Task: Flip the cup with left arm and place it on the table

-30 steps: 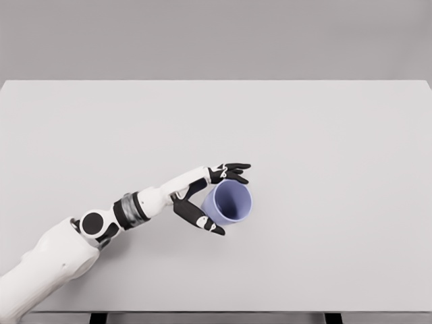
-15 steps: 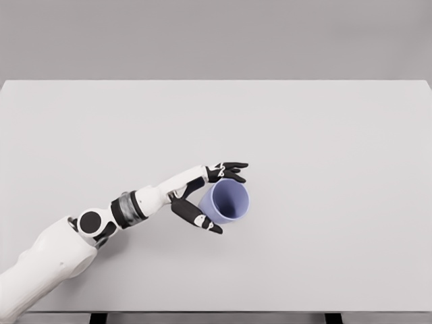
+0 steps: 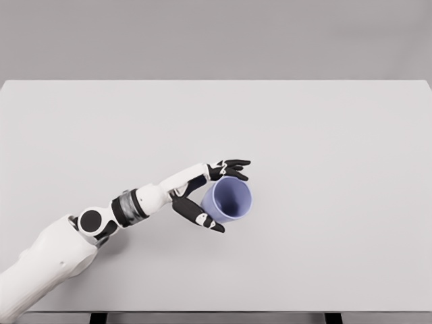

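Judged mid-flip: cup (image 3: 227,200) held in left hand (image 3: 204,196), mouth tilted up toward the camera, interior visible, near the middle of the table (image 3: 324,135). Cannot tell whether base is resting on the surface or just above it. Next move likely calls for finishing the rotation to upright, lowering until base sits flat, then releasing. Arm extended from lower left, forearm angled up and right; fingers (image 3: 235,164) wrapped over far rim, thumb along near side. Right hand absent from view

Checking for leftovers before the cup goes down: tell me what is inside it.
The cup shows only its own purple inner wall; nothing lies in it. The left hand covers its outer left side.
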